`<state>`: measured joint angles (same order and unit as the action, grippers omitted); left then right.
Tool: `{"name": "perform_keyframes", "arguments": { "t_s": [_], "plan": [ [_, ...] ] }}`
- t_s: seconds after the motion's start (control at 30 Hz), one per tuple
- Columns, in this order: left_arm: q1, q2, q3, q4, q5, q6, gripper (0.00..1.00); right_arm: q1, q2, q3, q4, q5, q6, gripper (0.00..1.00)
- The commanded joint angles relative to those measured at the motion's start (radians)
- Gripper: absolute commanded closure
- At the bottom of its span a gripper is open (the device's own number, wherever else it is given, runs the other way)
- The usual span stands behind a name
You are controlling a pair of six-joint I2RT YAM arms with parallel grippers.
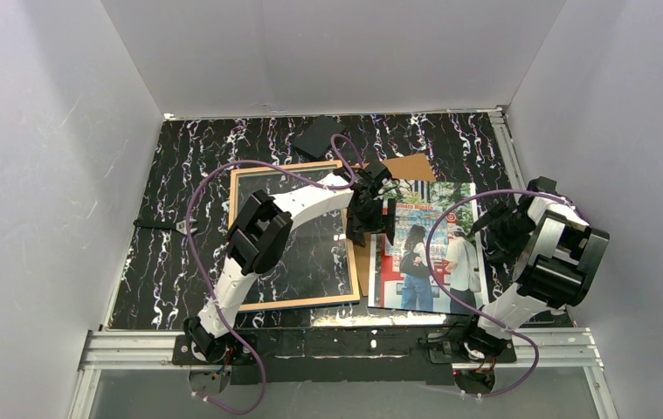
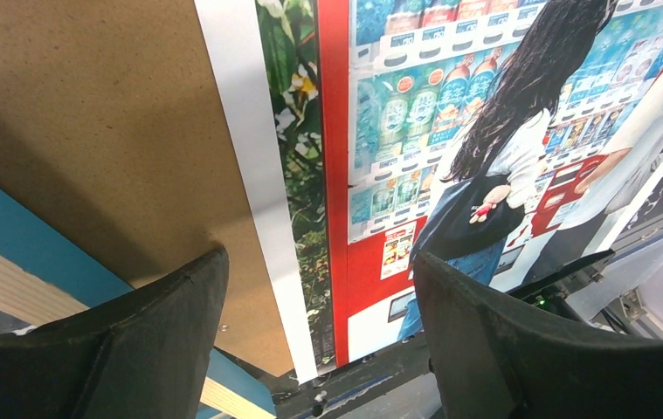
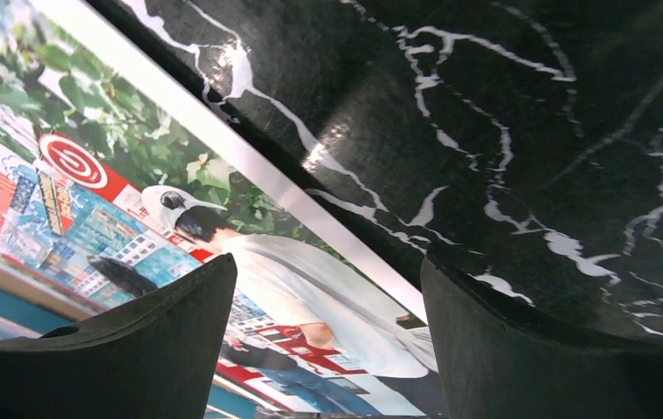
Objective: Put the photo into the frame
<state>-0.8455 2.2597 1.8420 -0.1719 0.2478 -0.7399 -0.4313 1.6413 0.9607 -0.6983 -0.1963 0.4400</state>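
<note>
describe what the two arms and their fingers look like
The left arm and right arm both have white links joined by blocky black joint housings, and both stand on black bases. A thin purple cable loops loosely along each. The left fingers and right fingers are matte black, broad and wedge-shaped, and no markings show on them.

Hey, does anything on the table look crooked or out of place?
The plain brown backing board sits askew under the large vending-machine photo print: its corner pokes out past the print's far edge. The tan wood frame lies flat alongside.
</note>
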Motion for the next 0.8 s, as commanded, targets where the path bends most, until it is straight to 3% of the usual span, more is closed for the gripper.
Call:
{"name": "perform_keyframes", "arguments": {
  "t_s": [0.0, 0.1, 0.4, 0.53, 0.77],
  "plan": [
    [0.03, -0.041, -0.053, -0.141, -0.066, 0.052, 0.22, -0.002, -0.073, 0.02, 0.014, 0.134, -0.001, 0.14],
    [0.031, -0.037, -0.05, -0.15, -0.058, 0.063, 0.22, -0.001, -0.09, 0.011, 0.015, 0.185, 0.012, 0.14],
    [0.031, -0.004, -0.055, -0.099, 0.015, 0.043, 0.23, 0.017, 0.048, 0.006, 0.041, -0.086, -0.035, 0.15],
    [0.031, -0.007, -0.055, -0.083, 0.033, 0.041, 0.23, 0.02, 0.049, 0.014, 0.043, -0.102, -0.04, 0.15],
    [0.031, 0.007, -0.04, -0.071, 0.071, 0.039, 0.25, 0.022, 0.05, 0.012, 0.045, -0.308, -0.063, 0.19]
  ]
}}
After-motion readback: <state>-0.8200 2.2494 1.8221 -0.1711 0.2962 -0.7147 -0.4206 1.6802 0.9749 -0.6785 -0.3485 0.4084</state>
